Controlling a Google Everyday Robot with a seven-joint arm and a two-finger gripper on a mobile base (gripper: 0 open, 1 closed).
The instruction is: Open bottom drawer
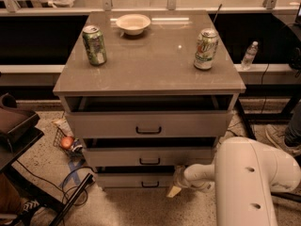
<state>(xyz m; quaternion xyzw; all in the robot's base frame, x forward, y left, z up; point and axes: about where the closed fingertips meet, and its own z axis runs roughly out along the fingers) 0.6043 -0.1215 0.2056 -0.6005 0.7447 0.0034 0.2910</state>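
A white robot arm (247, 173) is reaching in low from the right; its gripper (175, 184) is sitting near the floor, and whether it is open or closed cannot be told; the bottom drawer (122, 180) is lying just left of the gripper, with its black handle (150, 184) near; the middle drawer (113, 157) and top drawer (103, 125) are showing dark gaps above; a green can (94, 44), a pale can (206, 49) and a bowl (133, 23) are standing well above.
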